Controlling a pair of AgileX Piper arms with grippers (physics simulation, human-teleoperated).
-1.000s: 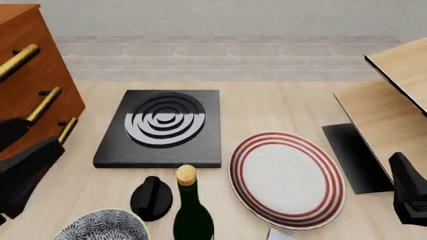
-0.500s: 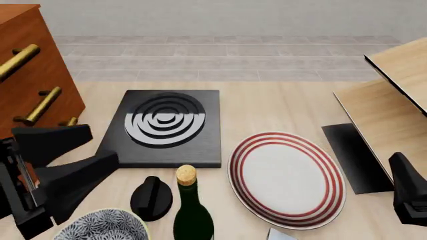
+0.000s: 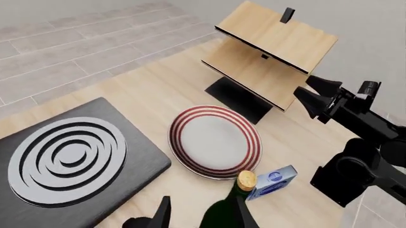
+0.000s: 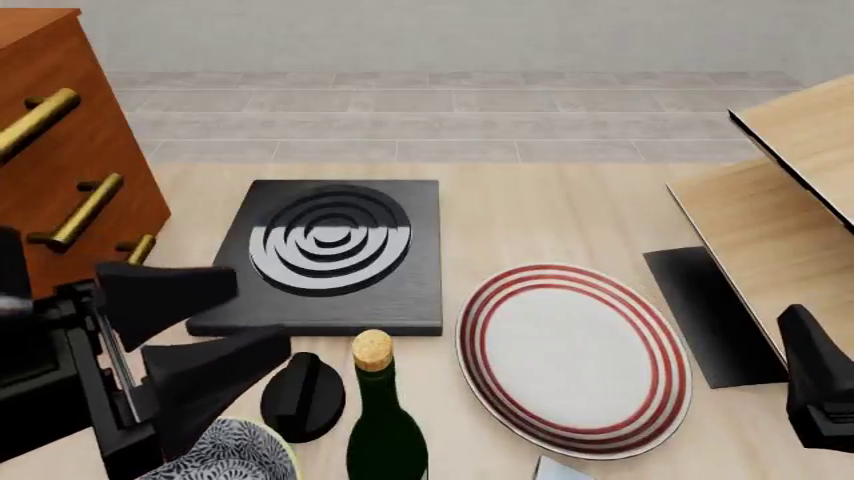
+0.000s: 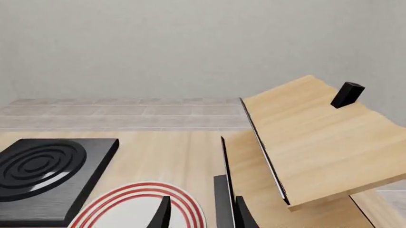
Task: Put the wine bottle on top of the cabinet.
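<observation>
While left gripper (image 4: 207,325) jaws apart, wine bottle (image 4: 384,420) upright, dark green, tan-corked.

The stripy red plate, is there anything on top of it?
No. The round white plate with red rings lies bare on the light wooden table. Its near edge runs close to a small blue and white box. What lies beneath the plate is covered.

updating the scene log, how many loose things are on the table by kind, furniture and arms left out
Wine bottle: 1
Red-striped plate: 1
Patterned bowl: 1
Black knob-shaped object: 1
Black slab with ring pattern: 1
Flat black mat: 1
Small blue box: 1
Total: 7
</observation>
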